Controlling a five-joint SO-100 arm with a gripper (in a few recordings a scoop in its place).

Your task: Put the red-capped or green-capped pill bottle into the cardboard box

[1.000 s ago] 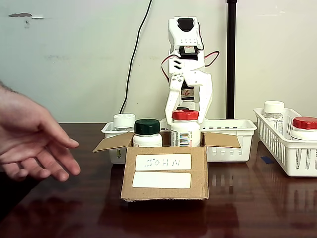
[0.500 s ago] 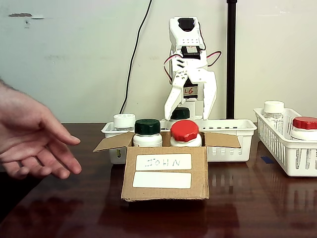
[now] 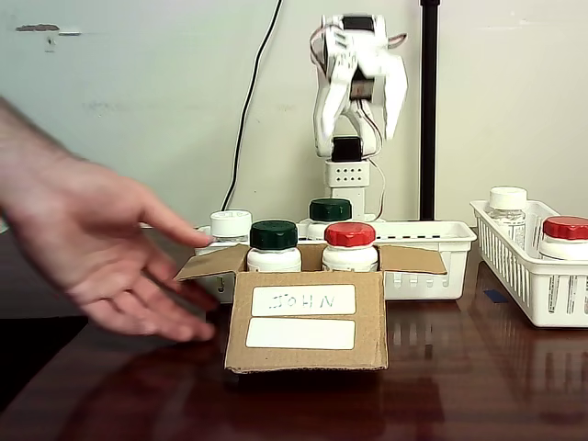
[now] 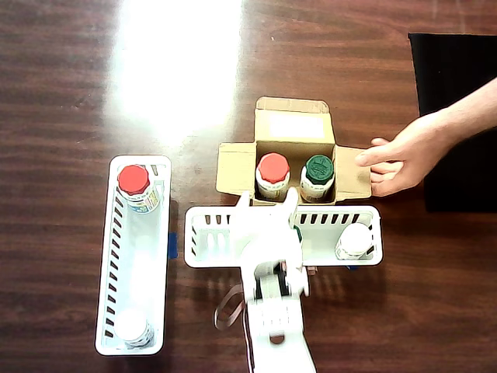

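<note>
The pill bottle (image 3: 349,246) with the red cap stands upright inside the cardboard box (image 3: 306,317), beside a green-capped bottle (image 3: 274,245), on a dark, glossy wood-grain table (image 4: 70,85) in front of a pale wall (image 3: 138,110). The white gripper (image 4: 265,203) hangs raised above the white basket (image 4: 210,256) behind the box, fingers spread and holding nothing. A person's hand (image 3: 110,253) reaches to the box's side flap.

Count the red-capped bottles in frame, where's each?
2. One pill bottle stands in the cardboard box beside a green-capped bottle. The other red-capped bottle sits in the long white basket. The arm overhangs the middle basket, so one could be hidden.
</note>
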